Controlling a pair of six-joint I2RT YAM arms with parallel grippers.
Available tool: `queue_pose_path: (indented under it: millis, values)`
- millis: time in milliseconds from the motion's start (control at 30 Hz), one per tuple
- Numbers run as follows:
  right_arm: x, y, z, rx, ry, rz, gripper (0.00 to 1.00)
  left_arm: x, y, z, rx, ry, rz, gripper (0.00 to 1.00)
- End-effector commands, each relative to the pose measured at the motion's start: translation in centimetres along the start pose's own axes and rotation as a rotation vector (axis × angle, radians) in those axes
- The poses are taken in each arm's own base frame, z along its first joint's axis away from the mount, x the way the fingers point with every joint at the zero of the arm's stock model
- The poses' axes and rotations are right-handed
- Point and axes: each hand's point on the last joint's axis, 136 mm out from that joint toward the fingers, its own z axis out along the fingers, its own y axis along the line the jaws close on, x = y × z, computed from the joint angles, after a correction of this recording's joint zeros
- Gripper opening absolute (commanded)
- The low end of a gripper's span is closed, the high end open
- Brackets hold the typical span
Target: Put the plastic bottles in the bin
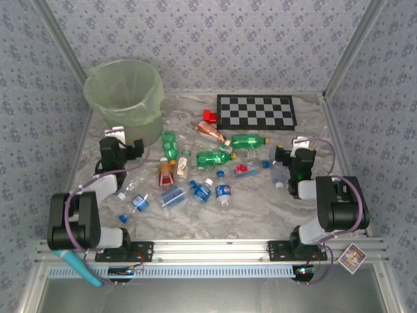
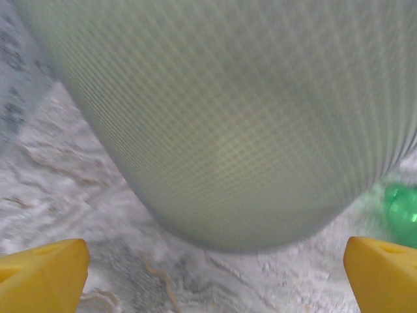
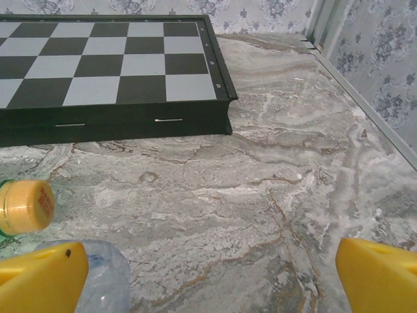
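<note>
Though spread as wide as could be, held nothing in the left gripper [image 2: 215,264] or the right gripper [image 3: 212,267] — both empty. Found the bin [image 1: 124,91] at the far left of the table [image 1: 260,215], close in front of the left gripper, with no bottle to be seen inside. Saw the plastic bottles [image 1: 195,171] strewn across the middle, and noted a clear bottle [image 3: 107,277] just beside the right gripper. Judged the step as the opening pick. Called next for lowering over a near bottle, closing across its body — then lifting it over the bin's rim.
</note>
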Motion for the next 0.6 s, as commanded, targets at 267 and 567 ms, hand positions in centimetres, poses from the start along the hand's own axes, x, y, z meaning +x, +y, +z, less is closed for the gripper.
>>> queue_pose_path:
  millis: [267,567]
  values:
    - [-4.9,-4.1,-3.6,0.215,0.003,0.286,1.0,0.7,3.3,-8.0,-0.239,0.252,-0.454,1.0]
    - [-6.9,-4.9,-4.1,0.115,0.085,0.607,1.0,3.2,1.9,-11.0,-0.188,0.319,-0.727,1.0]
